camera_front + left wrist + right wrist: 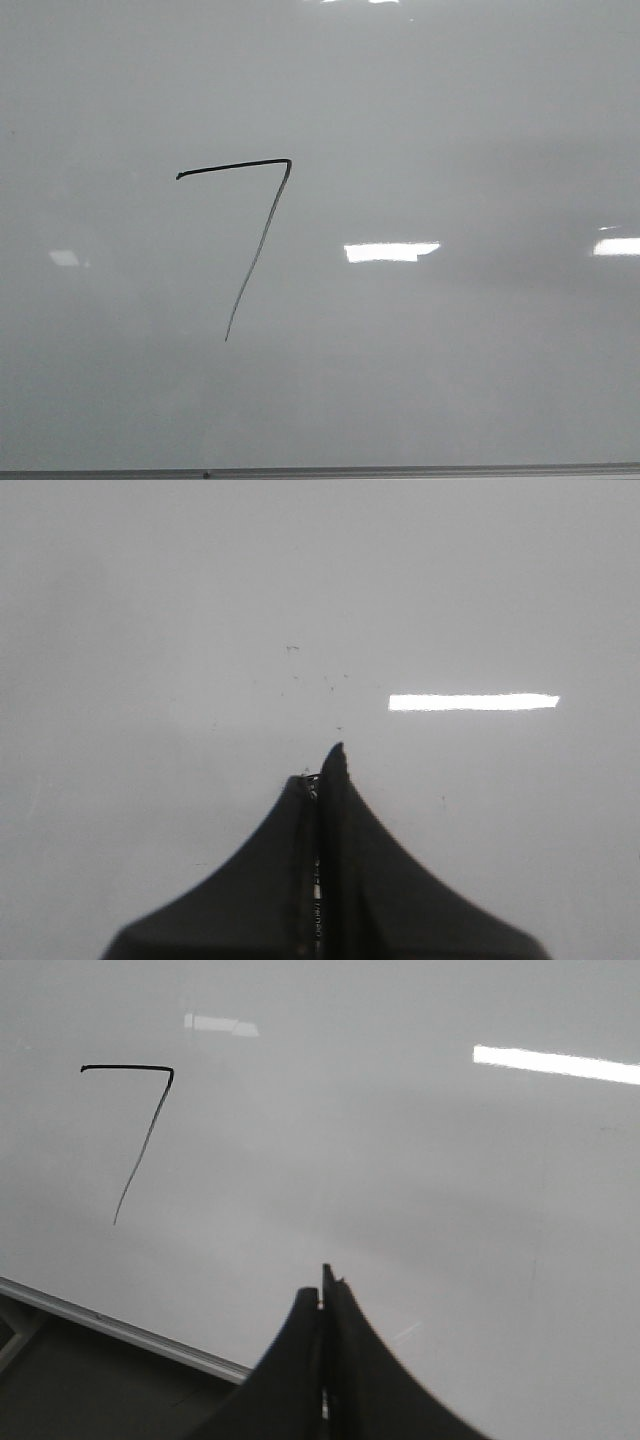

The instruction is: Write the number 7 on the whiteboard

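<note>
Black marker number 7 (262, 235) sits left of centre on the whiteboard (480, 380); top bar dark, slanted stroke faint. Left end effector (322, 765) pressed together, empty, over blank board. Right end effector (325, 1285) likewise together, empty, well apart from the figure. Risk: a closed fingertip brushing the glossy surface would smear the thin stroke.

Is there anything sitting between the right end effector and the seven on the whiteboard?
Nothing visible. In the right wrist view only bare whiteboard lies between the right end effector, fingers closed together, and the number 7. No marker shows in it.
</note>
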### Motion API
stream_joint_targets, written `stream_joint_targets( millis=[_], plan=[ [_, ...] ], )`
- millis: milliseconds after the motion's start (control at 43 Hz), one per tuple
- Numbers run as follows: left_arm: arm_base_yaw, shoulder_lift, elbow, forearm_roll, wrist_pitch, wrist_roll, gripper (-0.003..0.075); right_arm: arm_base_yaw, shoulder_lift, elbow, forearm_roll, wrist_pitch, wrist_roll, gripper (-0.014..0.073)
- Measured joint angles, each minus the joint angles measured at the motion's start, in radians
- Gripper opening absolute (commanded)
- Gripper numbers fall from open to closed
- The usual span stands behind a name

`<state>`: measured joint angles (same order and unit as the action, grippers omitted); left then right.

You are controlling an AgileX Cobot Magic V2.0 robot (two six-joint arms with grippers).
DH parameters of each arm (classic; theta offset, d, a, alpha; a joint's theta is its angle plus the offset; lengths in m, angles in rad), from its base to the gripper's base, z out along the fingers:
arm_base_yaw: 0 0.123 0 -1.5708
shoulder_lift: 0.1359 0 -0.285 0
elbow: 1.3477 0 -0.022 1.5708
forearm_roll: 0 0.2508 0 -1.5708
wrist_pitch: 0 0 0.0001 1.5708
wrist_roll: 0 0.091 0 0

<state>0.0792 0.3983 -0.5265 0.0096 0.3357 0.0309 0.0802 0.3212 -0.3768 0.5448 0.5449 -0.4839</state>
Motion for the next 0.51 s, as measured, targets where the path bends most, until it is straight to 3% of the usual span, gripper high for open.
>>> stream_joint_targets(
  millis=[512],
  plan=[
    [0.0,0.0,0.005,-0.002,-0.009,0.0,-0.002,0.0,0.0,0.0,0.0,0.0,0.0,-0.0058]
  ],
)
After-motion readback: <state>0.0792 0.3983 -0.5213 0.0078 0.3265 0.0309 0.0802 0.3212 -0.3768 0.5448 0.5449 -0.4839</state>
